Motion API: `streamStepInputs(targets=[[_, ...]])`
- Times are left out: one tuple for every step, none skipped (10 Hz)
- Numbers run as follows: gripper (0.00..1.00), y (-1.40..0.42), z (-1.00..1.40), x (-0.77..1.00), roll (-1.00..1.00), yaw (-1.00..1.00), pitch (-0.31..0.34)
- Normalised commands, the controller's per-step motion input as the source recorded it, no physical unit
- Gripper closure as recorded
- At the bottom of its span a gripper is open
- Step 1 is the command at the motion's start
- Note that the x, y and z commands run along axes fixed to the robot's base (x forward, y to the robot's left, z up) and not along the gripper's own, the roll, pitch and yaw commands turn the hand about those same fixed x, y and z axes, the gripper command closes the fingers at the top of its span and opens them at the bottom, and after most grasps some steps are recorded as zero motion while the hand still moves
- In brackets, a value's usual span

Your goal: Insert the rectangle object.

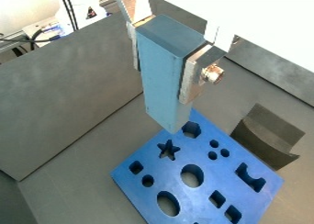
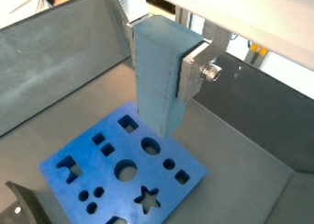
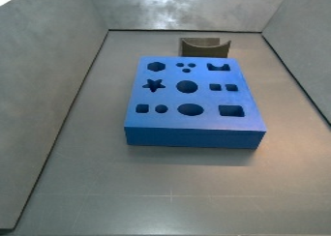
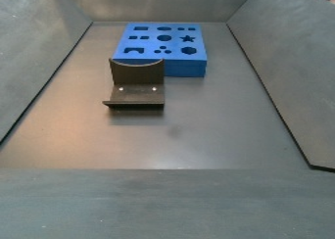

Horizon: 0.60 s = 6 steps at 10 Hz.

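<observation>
My gripper (image 1: 166, 67) is shut on the rectangle object (image 1: 166, 95), a tall light-blue bar held upright between the silver fingers (image 1: 196, 76). Both wrist views show this; in a wrist view the gripper (image 2: 162, 67) clamps the bar (image 2: 160, 99) near its upper end. The bar hangs above the bin floor, over the edge of the dark-blue board (image 1: 135, 170) with shaped holes, apart from it. The board also shows in a wrist view (image 2: 80, 151) and in both side views (image 3: 195, 125) (image 4: 190, 69). Neither side view shows the gripper or the bar.
The dark fixture (image 4: 135, 86) with a curved notch stands on the floor next to the board, also seen in a side view (image 3: 200, 42) and both wrist views (image 1: 270, 136) (image 2: 25, 205). Grey sloping walls (image 3: 65, 104) enclose the floor.
</observation>
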Motion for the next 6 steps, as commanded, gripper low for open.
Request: streamStepInputs(targets=[[1.0,-0.2,-0.57,0.76,-0.23,0.12,-0.18],[1.0,-0.16,-0.49,0.69,-0.19,0.1,-0.143],[1.0,-0.07,-0.16,0.44,-0.09,0.06,-0.041],[1.0,-0.04,-0.06,0.34,-0.06,0.05,0.0],[1.0,0.14,0.61,-0.63,0.29,-0.3,0.471],[1.0,0.12,0.59,-0.65,0.27,-0.27,0.411]])
